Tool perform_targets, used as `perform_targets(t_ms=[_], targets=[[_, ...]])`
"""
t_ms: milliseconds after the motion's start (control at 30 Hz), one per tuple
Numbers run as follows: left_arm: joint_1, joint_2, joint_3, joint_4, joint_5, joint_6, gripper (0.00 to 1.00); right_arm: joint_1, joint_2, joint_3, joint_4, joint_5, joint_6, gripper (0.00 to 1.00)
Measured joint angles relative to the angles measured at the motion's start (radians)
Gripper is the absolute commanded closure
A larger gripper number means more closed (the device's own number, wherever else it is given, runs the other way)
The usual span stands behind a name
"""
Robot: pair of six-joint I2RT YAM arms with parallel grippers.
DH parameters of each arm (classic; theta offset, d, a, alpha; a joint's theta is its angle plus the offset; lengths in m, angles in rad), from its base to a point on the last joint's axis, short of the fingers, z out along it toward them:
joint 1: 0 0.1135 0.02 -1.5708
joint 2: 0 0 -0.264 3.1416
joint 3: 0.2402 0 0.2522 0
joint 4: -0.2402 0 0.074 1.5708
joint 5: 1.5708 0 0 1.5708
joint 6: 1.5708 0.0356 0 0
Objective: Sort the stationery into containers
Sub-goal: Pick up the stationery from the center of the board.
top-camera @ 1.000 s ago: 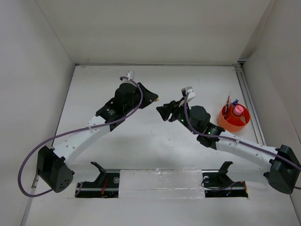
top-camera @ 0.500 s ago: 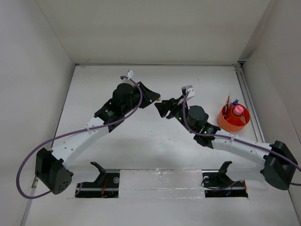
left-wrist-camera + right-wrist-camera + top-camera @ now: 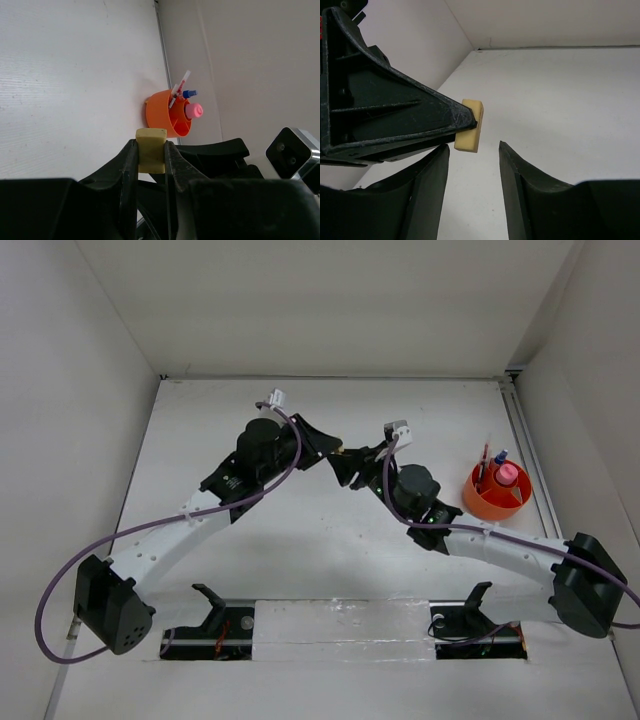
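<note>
My left gripper (image 3: pixel 150 144) is shut on the tan eraser cube (image 3: pixel 151 149), held above the table. The eraser also shows in the right wrist view (image 3: pixel 469 125), just beyond the tips of my open right gripper (image 3: pixel 474 147), close to its left finger. In the top view the two grippers meet mid-table, the left gripper (image 3: pixel 331 451) tip to tip with the right gripper (image 3: pixel 345 465). The orange-red cup (image 3: pixel 494 492) stands at the right and holds a red pen, a pink-capped tube and a blue-capped bottle. It also shows in the left wrist view (image 3: pixel 168 114).
The white table (image 3: pixel 300 530) is walled at the back and both sides. The right wall stands close behind the cup. Both arm bases sit at the near edge.
My right gripper has moved a little back toward my left gripper, until its open fingers reach the eraser. My left gripper has edged slightly toward it.
</note>
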State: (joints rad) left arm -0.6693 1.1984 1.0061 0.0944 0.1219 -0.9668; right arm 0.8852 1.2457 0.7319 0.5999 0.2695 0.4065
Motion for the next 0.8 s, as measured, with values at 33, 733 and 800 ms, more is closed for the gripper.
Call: perform_targets(t_ms=[33, 733, 800], targets=[[0.002, -0.001, 0.000, 0.002, 0.000, 0.000, 1.00, 0.000, 0.001, 0.000, 0.006, 0.000, -0.002, 0.54], [0.003, -0.021, -0.017, 0.016, -0.007, -0.008, 1.00, -0.009, -0.002, -0.060, 0.163, -0.041, -0.008, 0.42], [0.002, -0.021, -0.017, 0.005, -0.008, -0.011, 1.00, -0.014, -0.012, -0.072, 0.187, -0.050, -0.010, 0.42]])
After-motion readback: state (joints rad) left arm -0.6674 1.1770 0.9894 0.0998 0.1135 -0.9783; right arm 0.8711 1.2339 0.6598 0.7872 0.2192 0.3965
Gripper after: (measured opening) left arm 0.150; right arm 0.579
